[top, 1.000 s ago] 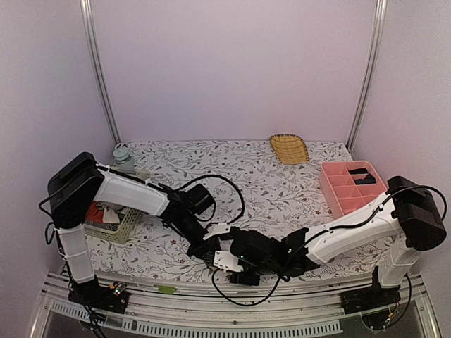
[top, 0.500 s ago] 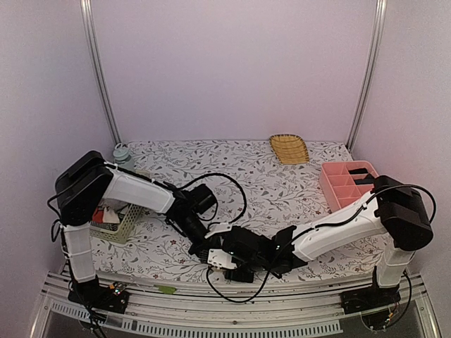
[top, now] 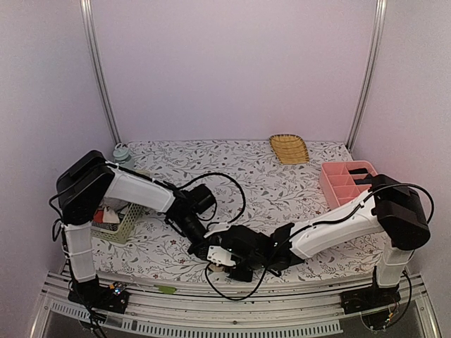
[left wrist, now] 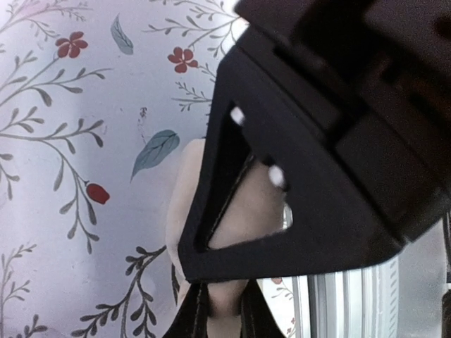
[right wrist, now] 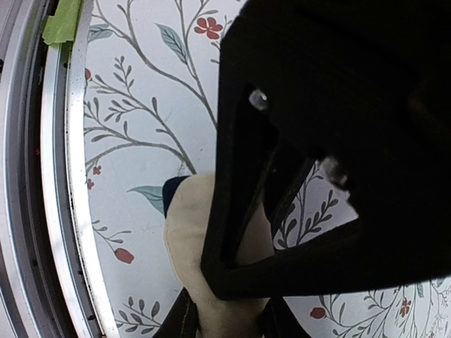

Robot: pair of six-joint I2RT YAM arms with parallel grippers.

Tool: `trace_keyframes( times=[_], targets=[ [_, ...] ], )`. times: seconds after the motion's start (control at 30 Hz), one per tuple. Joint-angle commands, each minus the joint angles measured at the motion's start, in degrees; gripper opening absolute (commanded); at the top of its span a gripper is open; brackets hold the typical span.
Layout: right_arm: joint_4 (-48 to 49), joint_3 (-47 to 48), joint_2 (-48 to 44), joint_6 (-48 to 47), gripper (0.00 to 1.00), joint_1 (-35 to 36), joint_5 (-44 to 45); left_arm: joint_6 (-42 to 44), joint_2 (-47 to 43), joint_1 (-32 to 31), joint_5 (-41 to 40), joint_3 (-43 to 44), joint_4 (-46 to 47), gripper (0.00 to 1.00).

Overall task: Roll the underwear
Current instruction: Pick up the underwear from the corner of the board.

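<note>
The beige underwear (left wrist: 189, 204) with black edging lies bunched on the floral table near its front edge. In the left wrist view my left gripper (left wrist: 224, 310) is shut on one end of it. In the right wrist view the same beige cloth (right wrist: 184, 229) shows a dark edge (right wrist: 169, 191), and my right gripper (right wrist: 229, 318) is shut on it. In the top view the left gripper (top: 198, 246) and right gripper (top: 220, 258) meet close together and hide the cloth. Each wrist view is half blocked by the other black gripper.
A green basket (top: 121, 224) holding more cloth stands at the left. A pink divided tray (top: 344, 186) stands at the right, a yellow woven dish (top: 289, 148) at the back, and a teal bottle (top: 122, 155) at the back left. The table's metal front rail (right wrist: 58, 176) runs right beside the grippers.
My right gripper has slid a little to the left, closer against the left gripper. The left gripper has stayed nearly in place.
</note>
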Motion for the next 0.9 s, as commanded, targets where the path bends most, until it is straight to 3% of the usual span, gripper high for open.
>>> trace_keyframes(
  times=[0.0, 0.07, 0.13, 0.17, 0.23, 0.27, 0.3, 0.43, 0.67, 0.87],
  targets=[
    [-5.0, -0.7, 5.0, 2.9, 0.08, -0.1, -8.0, -2.1, 3.0, 0.0, -18.8, -5.0, -3.6, 0.18],
    [-5.7, -0.9, 4.9, 3.9, 0.0, 0.0, -9.5, -5.1, 0.1, 0.8, -21.9, -6.4, -1.3, 0.27],
    [-6.2, -0.8, 5.0, 4.4, 0.0, -0.1, -10.1, -8.1, -4.2, 2.3, -24.9, -7.9, 0.4, 0.37],
    [-6.4, -0.7, 4.9, 4.5, 0.0, -0.1, -10.3, -9.2, -5.9, 3.1, -26.9, -8.6, 1.2, 0.52],
    [-6.8, -0.5, 4.5, 5.0, 0.0, -0.1, -10.5, -11.0, -9.5, 4.9, -30.2, -10.2, 2.7, 0.68],
    [-7.0, -0.3, 4.3, 5.4, 0.0, -0.1, -10.5, -11.7, -11.4, 5.8, -32.0, -10.8, 3.3, 0.86],
    [-7.2, -0.2, 3.9, 5.7, 0.0, 0.0, -10.5, -12.4, -13.9, 6.6, -33.7, -11.5, 4.0, 0.95],
    [-7.1, -0.1, 0.6, 7.3, 0.0, -0.3, -9.6, -15.8, -21.0, 10.2, -41.7, -11.8, 6.6, 0.96],
    [-7.5, 1.8, -7.8, 17.1, 0.0, -5.9, -6.9, -20.8, -32.5, 12.2, -65.8, -8.8, 12.4, 0.96],
    [-10.0, 3.8, -16.1, 29.1, 0.0, -15.8, -3.6, -22.2, -36.4, 12.7, -68.7, -5.5, 13.2, 0.96]
  ],
)
